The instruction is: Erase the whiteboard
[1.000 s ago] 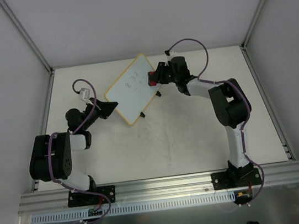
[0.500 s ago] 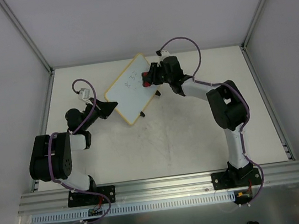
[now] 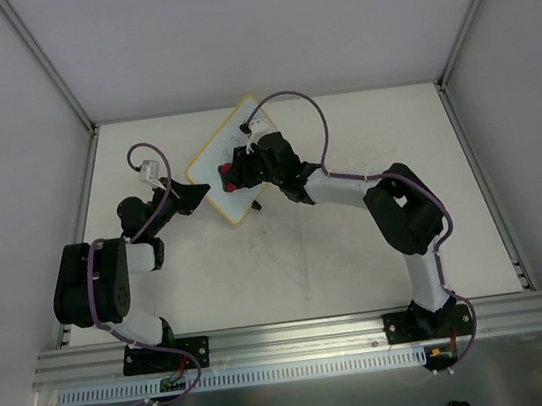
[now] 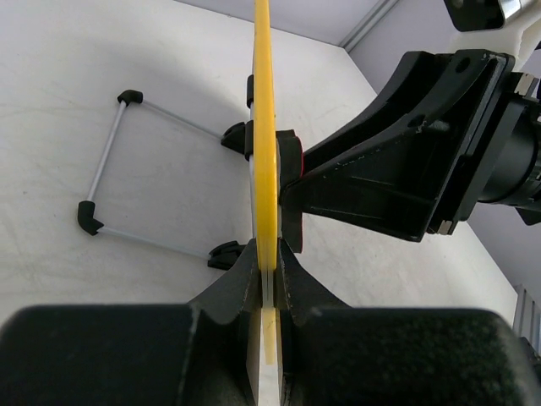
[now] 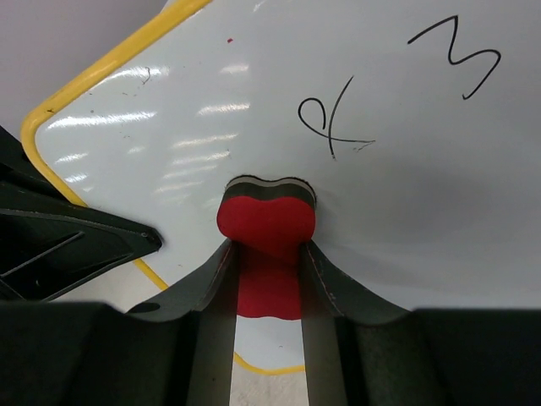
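The left tool (image 4: 267,254) clamps the edge of the small white, yellow-framed whiteboard (image 4: 264,101). The right tool (image 5: 266,254) pinches a red bone-shaped foam eraser (image 5: 266,222), pressed on the board face straight ahead of it, dark handwritten marks (image 5: 334,127) beyond.

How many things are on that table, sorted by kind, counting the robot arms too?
Robot arms: 2 (left arm, right arm)
Whiteboard: 1
Red eraser: 1
Total: 4

Glossy whiteboard (image 5: 254,101) (light glints off it), matt red foam eraser (image 5: 266,224).
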`<act>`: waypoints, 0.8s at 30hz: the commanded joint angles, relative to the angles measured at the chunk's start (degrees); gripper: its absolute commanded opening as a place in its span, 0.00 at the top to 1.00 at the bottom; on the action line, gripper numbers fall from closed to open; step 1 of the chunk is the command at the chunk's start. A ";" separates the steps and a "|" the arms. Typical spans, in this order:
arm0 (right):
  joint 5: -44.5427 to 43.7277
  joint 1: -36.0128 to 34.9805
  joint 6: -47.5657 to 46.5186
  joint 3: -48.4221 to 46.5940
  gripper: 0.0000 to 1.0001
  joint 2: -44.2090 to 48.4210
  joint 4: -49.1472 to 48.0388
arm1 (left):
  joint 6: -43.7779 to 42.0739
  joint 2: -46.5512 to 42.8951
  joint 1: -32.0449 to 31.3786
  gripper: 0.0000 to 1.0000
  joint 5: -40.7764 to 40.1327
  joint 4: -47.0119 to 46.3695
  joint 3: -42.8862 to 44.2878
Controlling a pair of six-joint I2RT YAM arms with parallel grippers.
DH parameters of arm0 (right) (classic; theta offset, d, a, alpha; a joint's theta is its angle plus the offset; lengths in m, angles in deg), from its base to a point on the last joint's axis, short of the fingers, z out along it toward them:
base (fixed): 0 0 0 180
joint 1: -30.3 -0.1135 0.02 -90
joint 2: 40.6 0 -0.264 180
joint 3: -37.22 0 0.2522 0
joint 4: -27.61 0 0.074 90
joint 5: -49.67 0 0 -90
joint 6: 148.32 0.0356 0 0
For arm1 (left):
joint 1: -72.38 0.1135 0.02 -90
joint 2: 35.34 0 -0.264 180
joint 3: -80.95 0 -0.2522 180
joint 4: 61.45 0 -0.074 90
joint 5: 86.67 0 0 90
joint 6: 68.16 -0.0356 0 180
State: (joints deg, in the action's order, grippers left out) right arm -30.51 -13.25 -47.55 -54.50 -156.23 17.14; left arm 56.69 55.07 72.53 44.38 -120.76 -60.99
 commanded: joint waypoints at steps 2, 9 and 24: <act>1.78 -0.58 -1.01 -0.09 1.00 -1.08 2.69 | -0.57 -0.50 -1.55 1.00 5.88 -13.41 1.37; 1.34 4.96 -3.20 -8.08 1.00 -2.75 11.46 | -0.57 -0.67 -1.55 1.00 5.96 -13.41 1.28; 5.47 15.51 -5.93 -25.40 1.00 -9.26 19.66 | -0.49 -0.76 -1.55 1.00 6.40 -13.49 1.37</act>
State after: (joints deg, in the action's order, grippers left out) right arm -25.59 2.66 -51.25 -75.92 -164.98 35.37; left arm 56.75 55.07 72.31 45.83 -121.11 -60.77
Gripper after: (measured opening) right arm 0.333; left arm 0.041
